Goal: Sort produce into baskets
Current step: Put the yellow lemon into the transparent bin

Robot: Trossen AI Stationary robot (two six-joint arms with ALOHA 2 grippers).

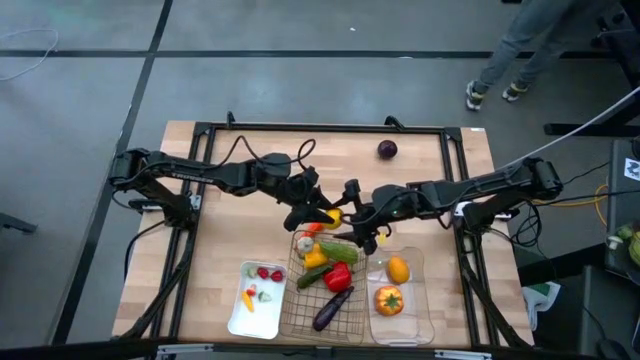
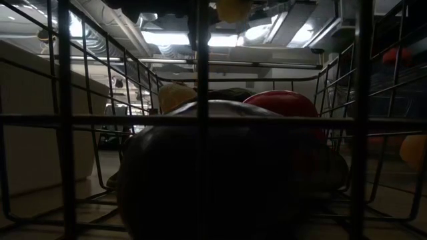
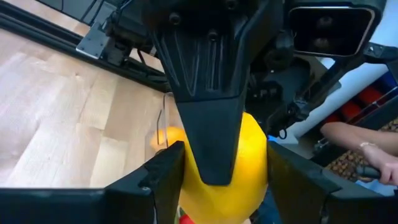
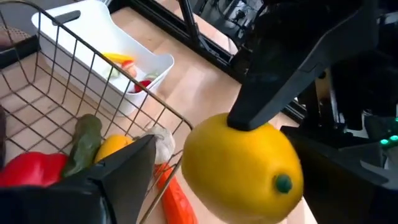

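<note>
Handover in progress above the wire basket [image 1: 325, 290]: left gripper [image 3: 211, 168] clamps the yellow lemon [image 4: 242, 165]; right gripper [image 4: 217, 180] stands wide around it, not gripping. Next: right closes, left releases, lemon carried to the clear bin [image 1: 425, 300]

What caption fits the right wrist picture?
Left gripper holds a yellow lemon above the wire basket.
</note>
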